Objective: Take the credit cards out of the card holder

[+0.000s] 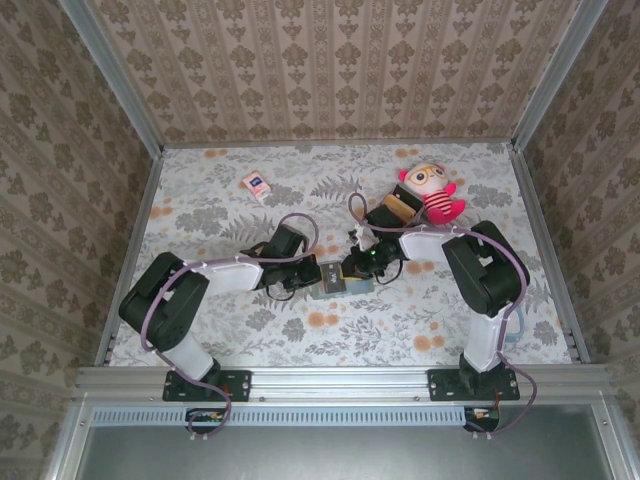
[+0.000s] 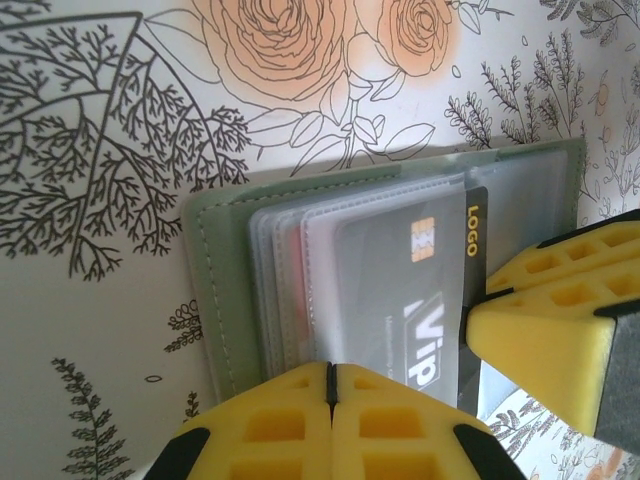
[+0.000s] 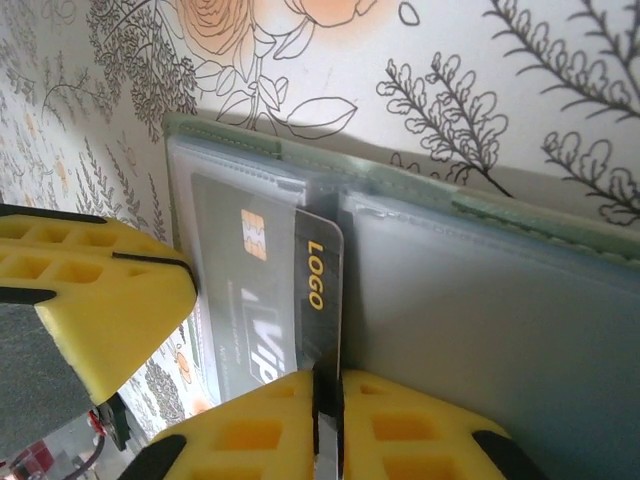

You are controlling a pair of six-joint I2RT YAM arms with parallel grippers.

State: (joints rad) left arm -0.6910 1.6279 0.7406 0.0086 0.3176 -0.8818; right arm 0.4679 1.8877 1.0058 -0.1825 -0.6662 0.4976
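The card holder (image 2: 214,290) is grey-green, the card (image 2: 395,290) black.

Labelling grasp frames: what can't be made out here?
Left wrist: left gripper covers the lower edge of the dark card; cards behind it blurred by cloudy sleeves.
Right wrist: one panel of the card holder cut off by the frame edge.
Top external: cards too small to tell.

The white left arm (image 1: 225,275) and right arm (image 1: 435,240) bent inward, wrists low. The yellow-fingered left gripper (image 2: 332,385) was closed; the right gripper (image 3: 328,392) pinched a black plastic card (image 3: 316,275).
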